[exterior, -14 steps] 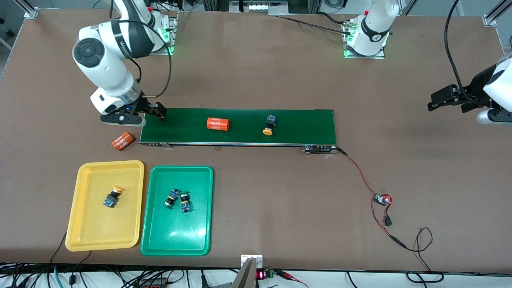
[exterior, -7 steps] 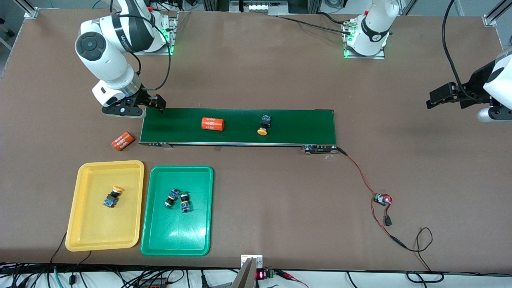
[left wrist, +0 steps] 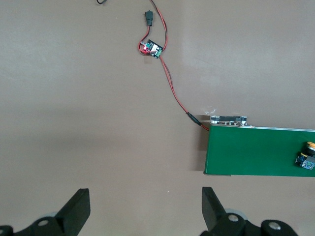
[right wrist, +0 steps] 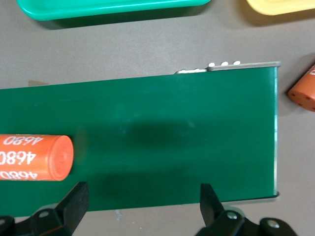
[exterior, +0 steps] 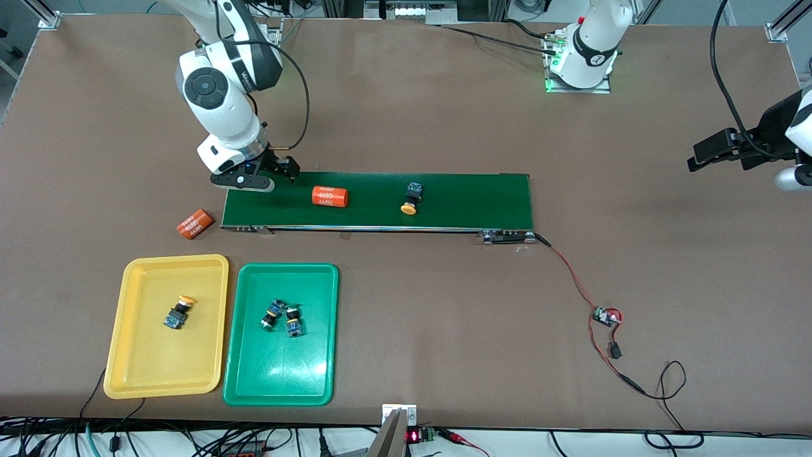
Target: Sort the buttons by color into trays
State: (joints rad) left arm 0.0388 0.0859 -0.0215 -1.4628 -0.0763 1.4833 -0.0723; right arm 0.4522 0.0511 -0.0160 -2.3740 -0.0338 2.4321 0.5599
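Note:
One yellow-capped button (exterior: 411, 198) (left wrist: 306, 157) lies on its side on the dark-green conveyor belt (exterior: 469, 200). A second yellow button (exterior: 177, 312) rests in the yellow tray (exterior: 136, 374), and two green buttons (exterior: 273, 314) (exterior: 292, 321) lie together in the green tray (exterior: 279, 377). My right gripper (exterior: 279, 170) (right wrist: 142, 201) hangs open and empty over the belt's end toward the right arm's end of the table. My left gripper (exterior: 698, 157) (left wrist: 145, 209) waits open and empty over bare table past the belt's other end.
An orange cylinder with white print (exterior: 330, 196) (right wrist: 34, 157) lies on the belt between the right gripper and the yellow button. Another orange cylinder (exterior: 195, 223) (right wrist: 304, 91) lies on the table off the belt's end. A red wire runs to a small circuit board (exterior: 606, 315) (left wrist: 151, 48).
My right gripper has moved from off the belt's end to over the belt, toward the cylinder. The belt carried the cylinder and yellow button toward the right arm's end. The left gripper shifted slightly.

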